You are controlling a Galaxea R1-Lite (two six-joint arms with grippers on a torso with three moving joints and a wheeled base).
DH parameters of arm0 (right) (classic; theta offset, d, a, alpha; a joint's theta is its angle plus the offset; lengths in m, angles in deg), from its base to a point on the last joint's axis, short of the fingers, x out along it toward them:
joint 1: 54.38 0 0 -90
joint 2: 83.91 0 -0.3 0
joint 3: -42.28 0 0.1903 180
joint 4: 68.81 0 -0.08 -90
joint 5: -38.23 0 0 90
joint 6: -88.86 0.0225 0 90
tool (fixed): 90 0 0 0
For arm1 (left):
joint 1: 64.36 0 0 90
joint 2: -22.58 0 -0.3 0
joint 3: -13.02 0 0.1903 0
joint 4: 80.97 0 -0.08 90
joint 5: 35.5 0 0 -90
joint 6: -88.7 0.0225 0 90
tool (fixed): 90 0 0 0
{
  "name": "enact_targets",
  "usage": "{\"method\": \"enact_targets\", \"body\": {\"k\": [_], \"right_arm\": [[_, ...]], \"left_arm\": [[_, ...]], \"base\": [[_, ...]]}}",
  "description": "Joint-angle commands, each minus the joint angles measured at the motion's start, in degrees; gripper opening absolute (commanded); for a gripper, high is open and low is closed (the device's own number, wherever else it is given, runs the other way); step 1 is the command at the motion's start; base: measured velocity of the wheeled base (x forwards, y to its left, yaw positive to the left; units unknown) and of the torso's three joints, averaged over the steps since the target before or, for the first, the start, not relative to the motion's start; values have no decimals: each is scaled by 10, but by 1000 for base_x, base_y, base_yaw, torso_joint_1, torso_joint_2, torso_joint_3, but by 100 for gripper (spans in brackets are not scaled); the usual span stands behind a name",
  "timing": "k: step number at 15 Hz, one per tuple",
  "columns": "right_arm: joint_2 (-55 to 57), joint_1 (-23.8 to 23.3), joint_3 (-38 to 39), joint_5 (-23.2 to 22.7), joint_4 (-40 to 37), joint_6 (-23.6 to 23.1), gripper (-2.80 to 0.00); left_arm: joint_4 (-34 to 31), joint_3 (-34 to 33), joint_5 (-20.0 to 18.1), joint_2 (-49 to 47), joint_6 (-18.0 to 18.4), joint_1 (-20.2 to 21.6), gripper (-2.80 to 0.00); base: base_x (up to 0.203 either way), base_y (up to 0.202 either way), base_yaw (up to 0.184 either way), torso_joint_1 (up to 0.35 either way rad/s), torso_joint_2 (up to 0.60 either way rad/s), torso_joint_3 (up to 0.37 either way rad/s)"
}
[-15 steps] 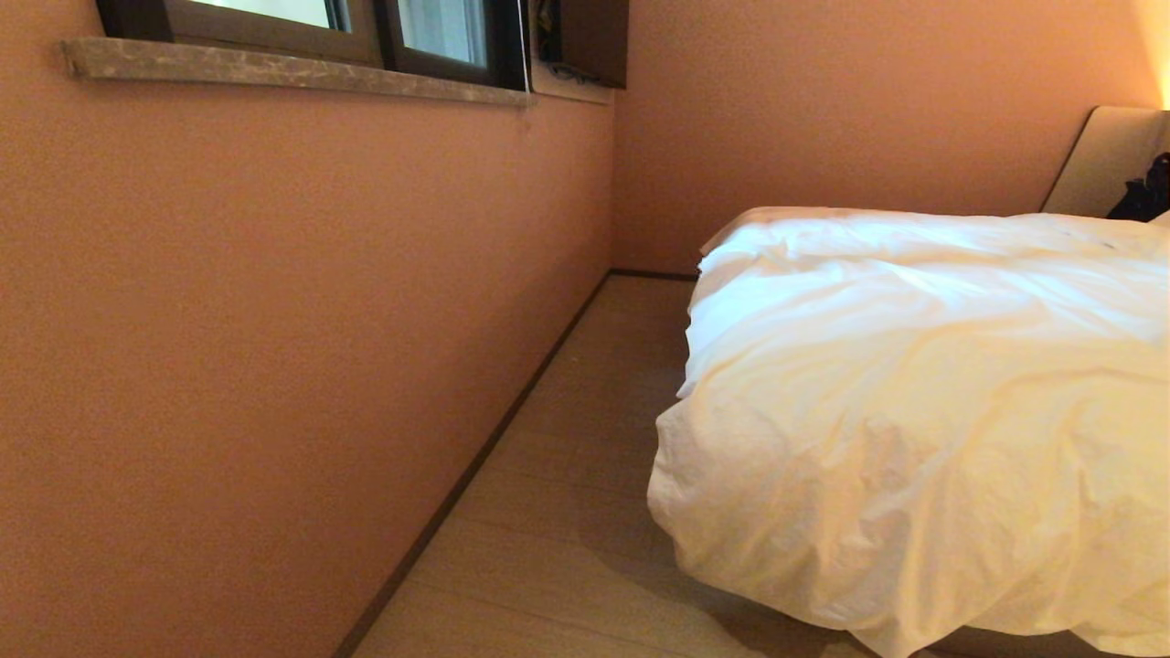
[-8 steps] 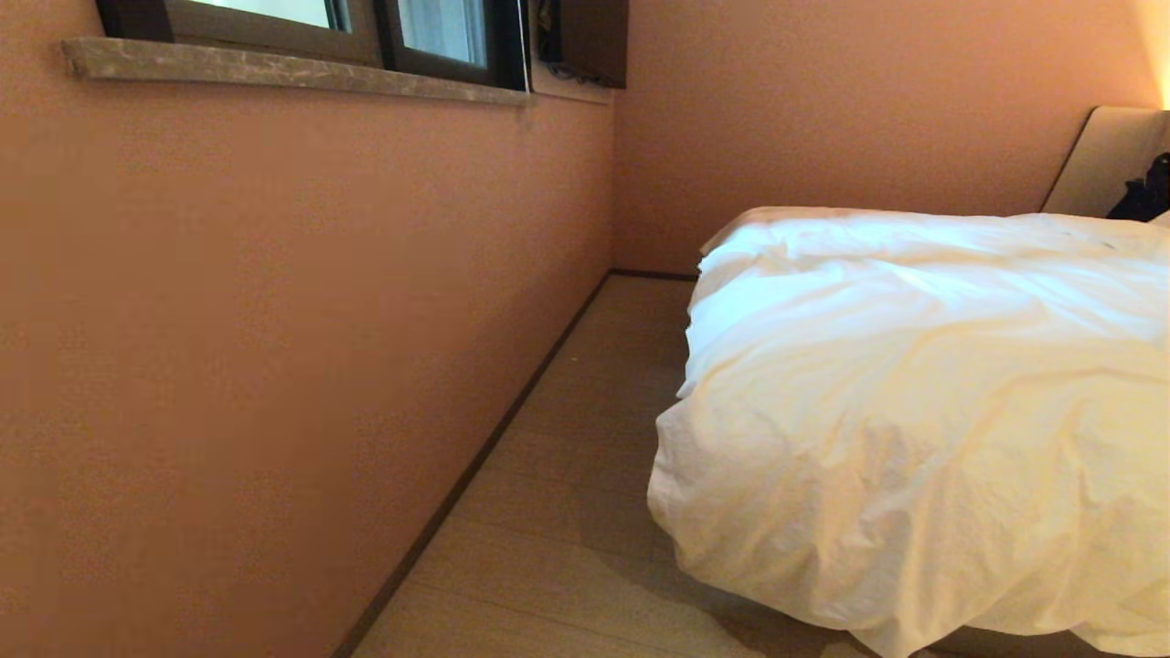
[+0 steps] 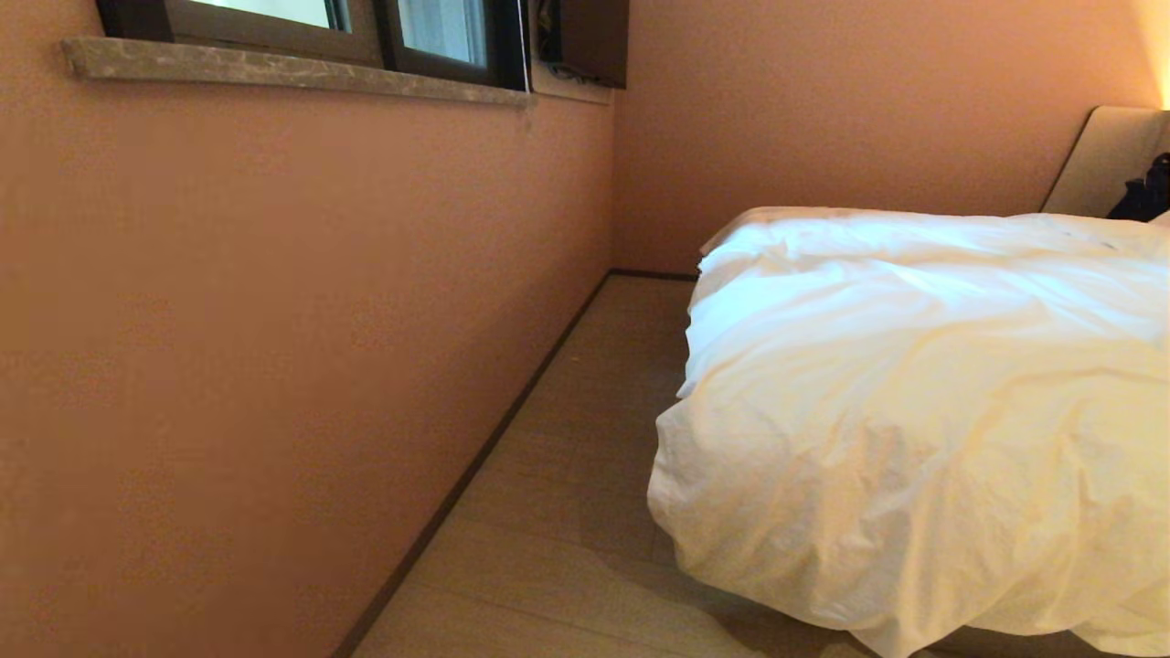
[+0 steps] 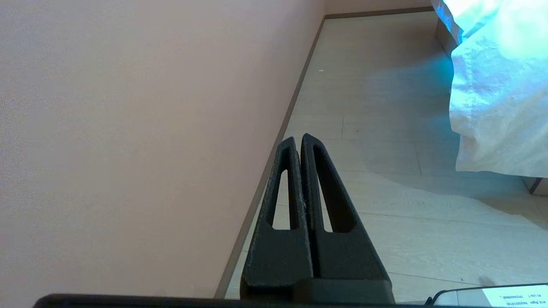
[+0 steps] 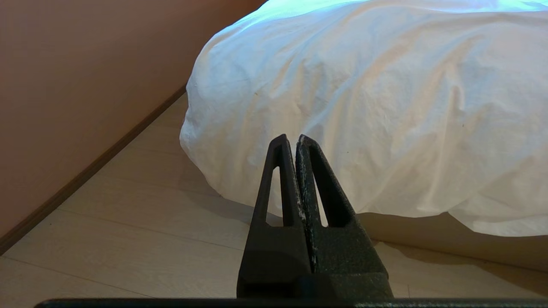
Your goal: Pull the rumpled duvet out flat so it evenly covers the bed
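Observation:
The puffy white duvet [image 3: 914,393] lies rumpled over the bed, bulging over the near corner and hanging toward the floor. Only the bed's beige headboard [image 3: 1101,160] and a strip of its brown base [image 5: 449,233] show. My left gripper [image 4: 298,141] is shut and empty, low over the floor beside the wall, with the duvet [image 4: 496,98] off to one side. My right gripper [image 5: 290,139] is also shut on nothing and points at the duvet's hanging edge [image 5: 364,107], short of it. Neither arm appears in the head view.
An orange wall [image 3: 274,320] with a stone window sill [image 3: 292,73] runs along the left. A narrow strip of pale wooden floor [image 3: 567,475] lies between the wall and the bed. A dark object [image 3: 1147,192] rests by the headboard.

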Motion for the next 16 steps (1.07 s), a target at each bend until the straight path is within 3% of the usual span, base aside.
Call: {"method": "enact_targets", "body": {"k": [1,16], "right_arm": [[1,1,0,0,0,0,-280],[1,1,0,0,0,2,-280]], "left_arm": [[0,0,0,0,0,0,-280],[0,0,0,0,0,0,-280]], "base": [[0,0,0,0,0,0],[0,0,0,0,0,0]]}}
